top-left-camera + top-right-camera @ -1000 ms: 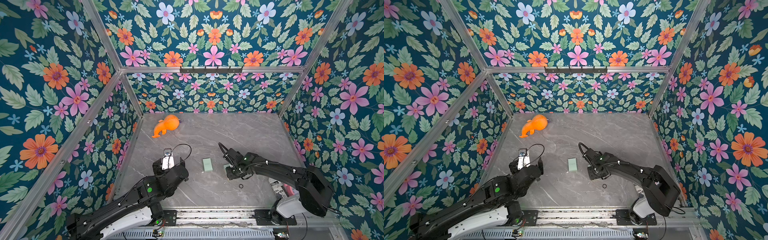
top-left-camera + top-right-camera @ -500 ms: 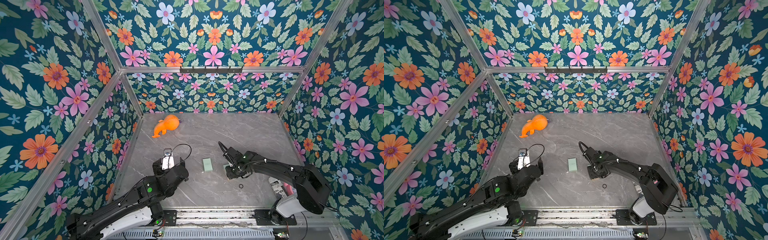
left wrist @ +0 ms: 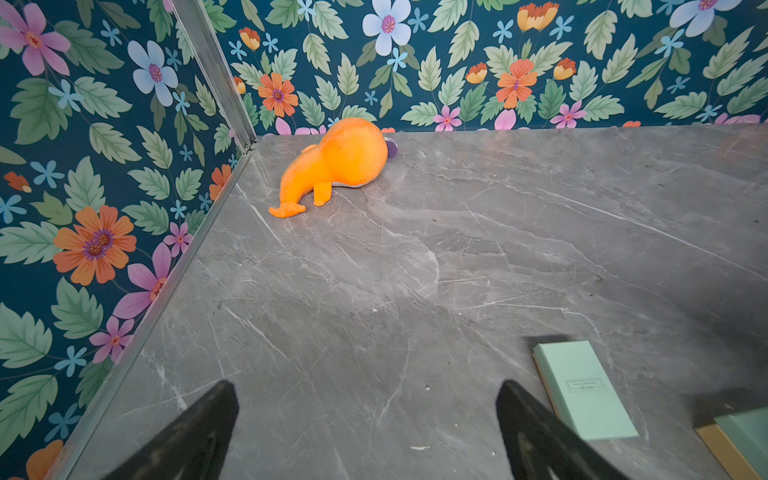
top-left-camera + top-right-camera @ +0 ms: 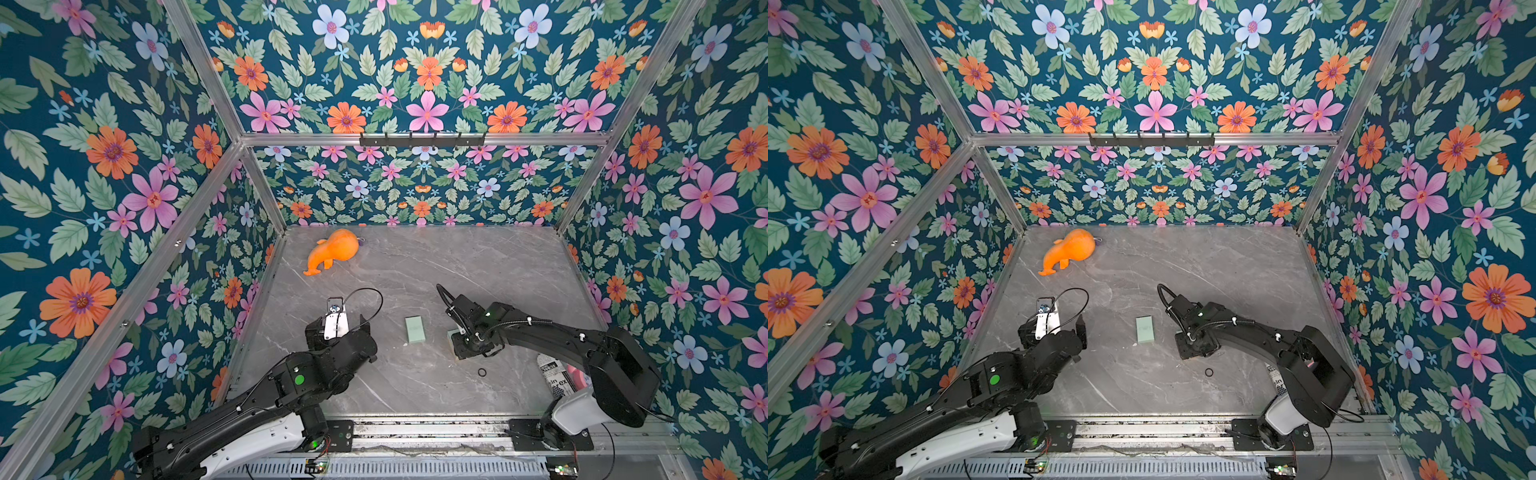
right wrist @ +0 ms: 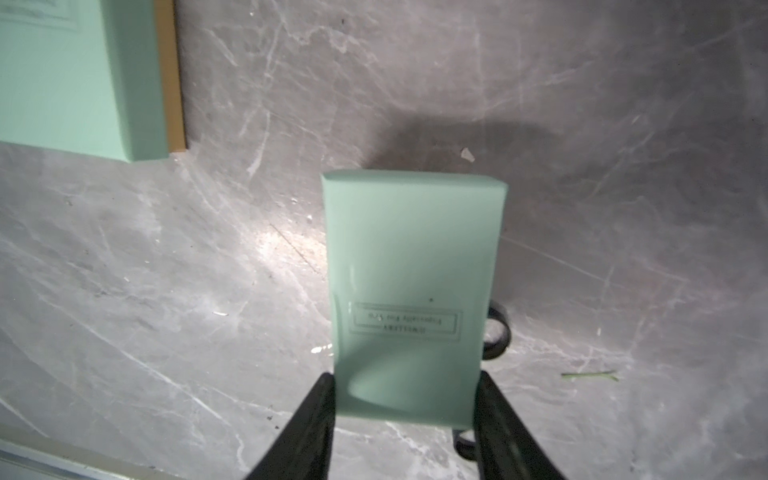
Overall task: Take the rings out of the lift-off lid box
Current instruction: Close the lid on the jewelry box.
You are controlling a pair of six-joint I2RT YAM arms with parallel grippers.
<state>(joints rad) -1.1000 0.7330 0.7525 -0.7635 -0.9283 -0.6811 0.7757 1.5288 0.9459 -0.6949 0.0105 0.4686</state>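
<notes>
Rings (image 5: 505, 336): thin black hoops, far smaller than the box. One or two overlapping hoops lie on the counter (image 4: 457, 270) just beside a long edge of the mint-green box half (image 5: 411, 266). A further ring (image 5: 464, 446) shows partly behind a finger of the right gripper (image 5: 405, 380). In both top views only one ring (image 4: 482, 372) is visible, flat on bare counter near that gripper; any others there are hidden under the arm. No ring is seen inside the box, though the held half shows only its labelled outer face.

The right gripper is clamped across the narrow width of the mint-green box half, one finger on each long side. Whether this half is lid or base cannot be told. The other half (image 4: 415, 329) lies flat on the counter between the two arms. The left gripper (image 3: 365, 390) is spread wide and empty over bare counter, near the other half. An orange plush toy (image 4: 332, 253) lies well apart in the far corner.

Handling, as judged: the rings look very light. Lying flat, they offer almost no height to pinch, so they may slide or flick away on the smooth counter. They are best taken from above across the band, one fingertip inside the hoop and one outside, closing gently. The box half looks like light, stiff card, liable to dent if squeezed.
</notes>
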